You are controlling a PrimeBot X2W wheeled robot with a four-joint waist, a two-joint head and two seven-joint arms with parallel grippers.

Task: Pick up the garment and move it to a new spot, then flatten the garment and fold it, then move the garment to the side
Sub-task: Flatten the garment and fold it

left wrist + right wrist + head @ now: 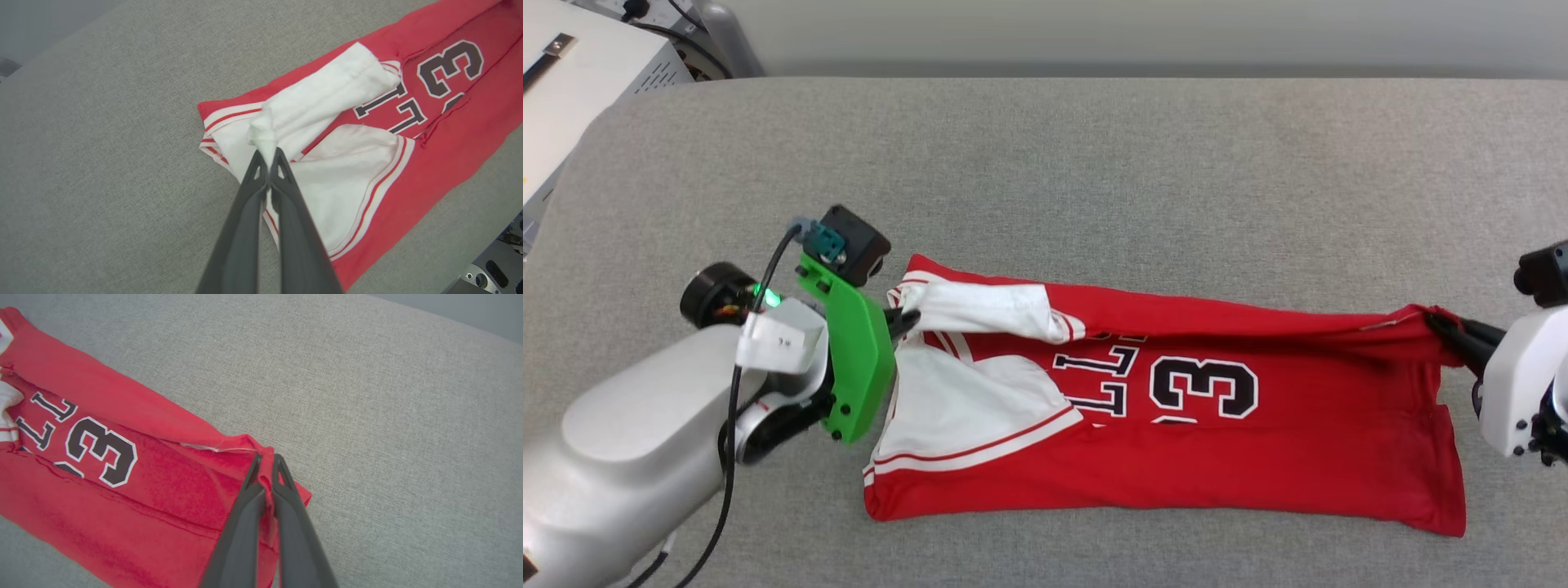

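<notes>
The red garment (1217, 441) lies stretched sideways across the grey surface, partly folded lengthwise, with "LL" and "3" lettering showing. Its white sleeves (964, 408) are bunched at the left end. My left gripper (907, 318) is shut on a pinch of white sleeve fabric (265, 126), lifted slightly off the surface. My right gripper (1441, 327) is shut on the red hem corner (265, 465) at the garment's right end. The left wrist view has the garment (408, 134) running away to the upper right; the right wrist view has the garment (122, 490) spreading to the left.
The grey padded surface (1094, 180) extends wide behind and in front of the garment. A white box with cables (580, 73) stands off the back left corner. The surface's far edge meets a pale wall.
</notes>
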